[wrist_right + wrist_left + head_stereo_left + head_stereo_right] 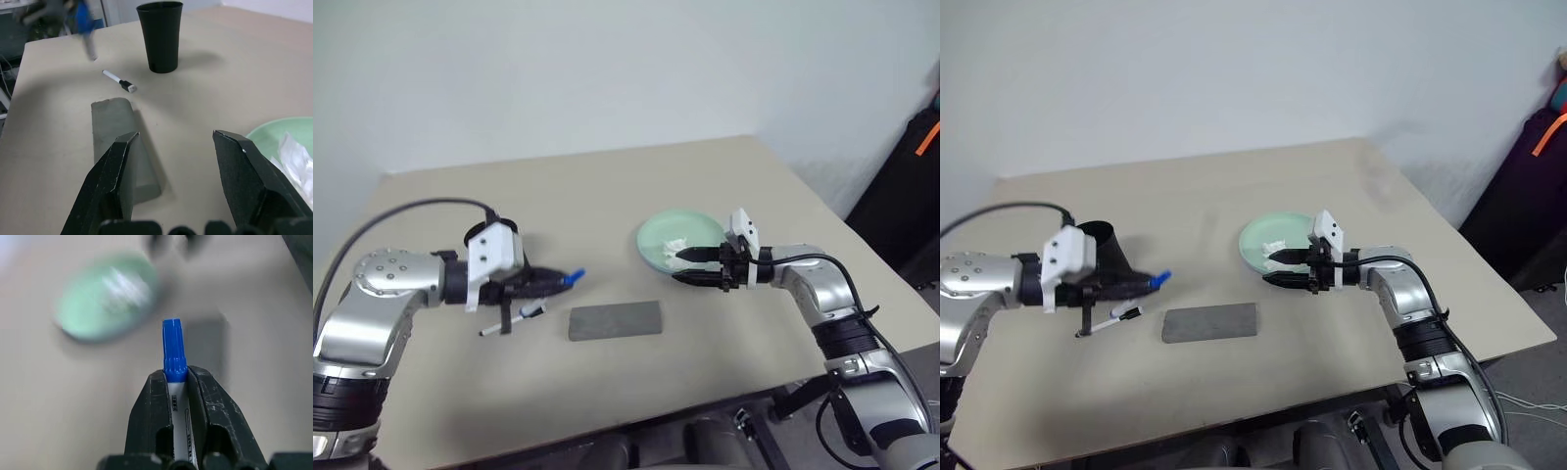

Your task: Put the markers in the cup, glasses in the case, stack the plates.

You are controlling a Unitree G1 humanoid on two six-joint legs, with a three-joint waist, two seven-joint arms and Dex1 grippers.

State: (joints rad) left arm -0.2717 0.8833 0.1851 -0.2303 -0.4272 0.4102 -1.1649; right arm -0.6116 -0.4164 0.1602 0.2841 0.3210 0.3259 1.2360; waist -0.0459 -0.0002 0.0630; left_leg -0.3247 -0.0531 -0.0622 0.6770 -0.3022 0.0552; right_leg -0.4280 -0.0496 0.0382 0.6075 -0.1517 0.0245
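Note:
My left gripper (548, 282) is shut on the blue-capped marker (173, 350), held above the table with the cap sticking out past the fingertips. The black-capped marker (514, 318) lies on the table just below it. The black cup (1107, 250) stands upright right behind the left gripper. The dark grey case (615, 320) lies flat between the two arms. A mint green plate (656, 235) holds a crumpled white tissue (677, 246). My right gripper (679, 265) hangs open at the plate's near edge, holding nothing. The glasses are out of view.
The beige table's right edge (862, 245) runs close past the right arm. A black cable (421, 208) loops over the left arm. Dark objects stand on the floor (906, 196) at the far right.

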